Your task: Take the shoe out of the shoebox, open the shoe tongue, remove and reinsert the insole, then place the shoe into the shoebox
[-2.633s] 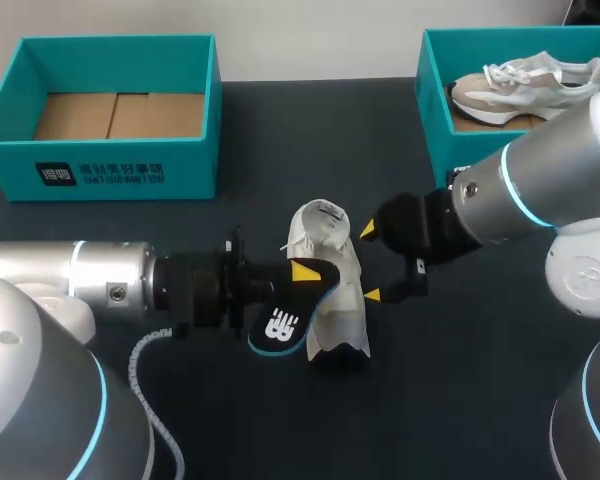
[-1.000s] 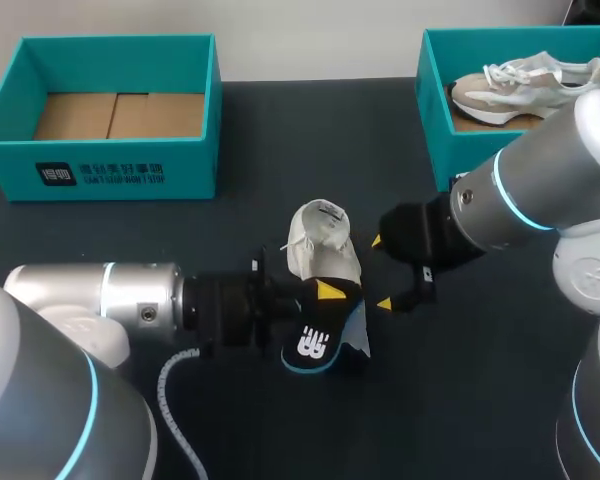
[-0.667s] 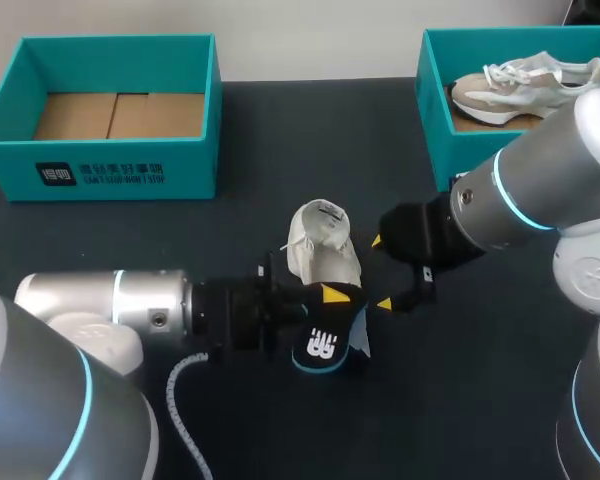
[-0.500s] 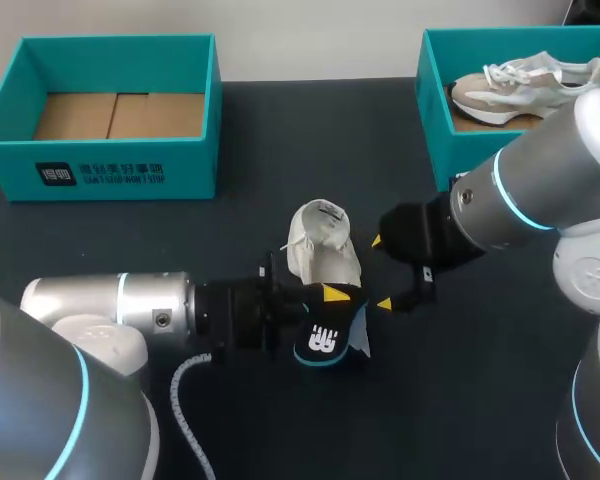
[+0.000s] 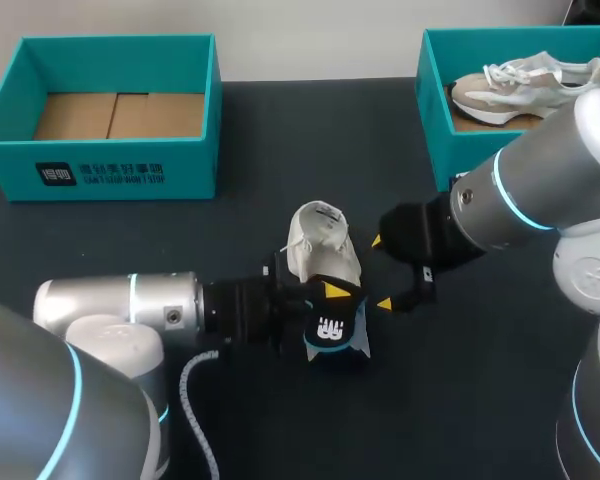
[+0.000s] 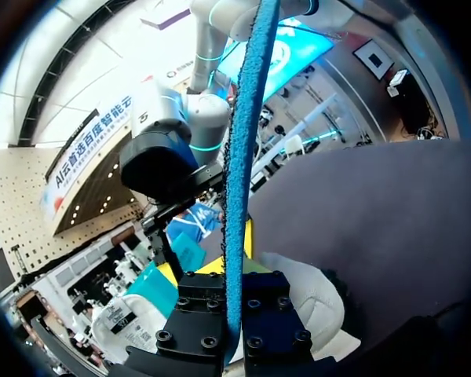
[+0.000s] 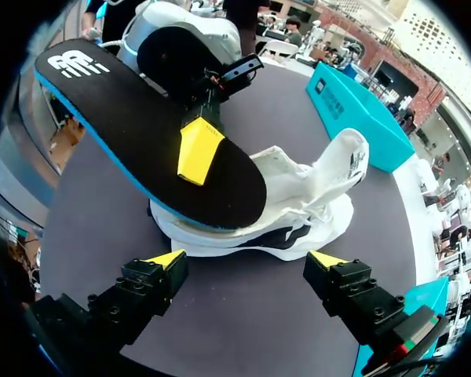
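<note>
Counter (image 5: 460,420): dark, carries everything below.

Shoeboxes: two, teal. Taking the shoe as the dial's centre, the left shoebox (image 5: 100,150) sits at 10 o'clock, well apart, with only its cardboard floor showing. The right shoebox (image 5: 435,120) sits at 2 o'clock and holds a second shoe (image 5: 525,85).

Shoe (image 5: 320,255): white, out on the counter near its middle, between the two arms. The tongue is pulled up and stands away from the opening. In the right wrist view its side wall and opening face that camera.

Insole (image 5: 332,328): black top, blue edge, at 6 o'clock of the shoe. In the right wrist view its broad end lies over the shoe's opening. I cannot tell whether it is already inside.

Left end effector (image 5: 325,300): clenched on the insole near mid-length. The left wrist view shows the blue edge running up between the two fingers.

Right end effector (image 5: 380,272): released, at 3 o'clock of the shoe, just beside it. Its fingers are spread to either side and touch nothing.

Handling, judged:
- The insole is likely thin foam, light and bendy. It should buckle if driven from the heel end, so a hold nearer the leading end would suit.
- The shoe is likely light with a soft upper. It would probably slide under the push unless braced.
- The firmer heel or midsole is the better hold. The floppy tongue is not.
</note>
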`<state>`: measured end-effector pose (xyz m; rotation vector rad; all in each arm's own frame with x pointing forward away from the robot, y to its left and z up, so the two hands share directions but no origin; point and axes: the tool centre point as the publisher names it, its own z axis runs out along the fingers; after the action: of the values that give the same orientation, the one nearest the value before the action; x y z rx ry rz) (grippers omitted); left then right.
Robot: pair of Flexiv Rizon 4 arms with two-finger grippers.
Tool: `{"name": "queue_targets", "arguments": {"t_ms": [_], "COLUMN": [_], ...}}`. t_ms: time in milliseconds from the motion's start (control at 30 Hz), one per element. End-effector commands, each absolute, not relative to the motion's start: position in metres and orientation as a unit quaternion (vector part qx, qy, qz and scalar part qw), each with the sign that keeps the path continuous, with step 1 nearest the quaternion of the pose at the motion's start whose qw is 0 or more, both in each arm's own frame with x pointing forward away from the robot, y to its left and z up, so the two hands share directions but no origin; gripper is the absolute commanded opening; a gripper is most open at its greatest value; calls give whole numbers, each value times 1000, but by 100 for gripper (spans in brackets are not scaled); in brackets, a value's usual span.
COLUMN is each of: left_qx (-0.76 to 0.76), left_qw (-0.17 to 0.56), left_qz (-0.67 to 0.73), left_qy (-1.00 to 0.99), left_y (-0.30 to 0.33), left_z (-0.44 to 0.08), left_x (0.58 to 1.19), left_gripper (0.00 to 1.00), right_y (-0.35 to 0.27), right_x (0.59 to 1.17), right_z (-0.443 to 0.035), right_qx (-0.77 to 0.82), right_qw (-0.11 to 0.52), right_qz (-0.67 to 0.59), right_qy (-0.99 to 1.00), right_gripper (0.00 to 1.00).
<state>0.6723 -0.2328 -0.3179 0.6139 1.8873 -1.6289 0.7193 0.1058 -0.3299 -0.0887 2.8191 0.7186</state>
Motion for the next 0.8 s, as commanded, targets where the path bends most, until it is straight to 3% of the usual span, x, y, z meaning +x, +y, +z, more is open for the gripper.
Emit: {"name": "queue_targets", "arguments": {"t_ms": [33,800], "left_qx": [233,199], "left_qw": [280,291], "left_qz": [-605,-619], "left_qy": [708,702], "left_y": [-236,-243], "left_z": [-328,-347], "left_x": [680,709], "left_gripper": [0,0], "right_y": [105,105], "right_x": [718,718], "right_z": [-330,-330], "right_qx": [-30,-30], "right_qw": [116,116], "right_qz": [245,245], "right_qy": [962,962], "right_gripper": [100,100]}}
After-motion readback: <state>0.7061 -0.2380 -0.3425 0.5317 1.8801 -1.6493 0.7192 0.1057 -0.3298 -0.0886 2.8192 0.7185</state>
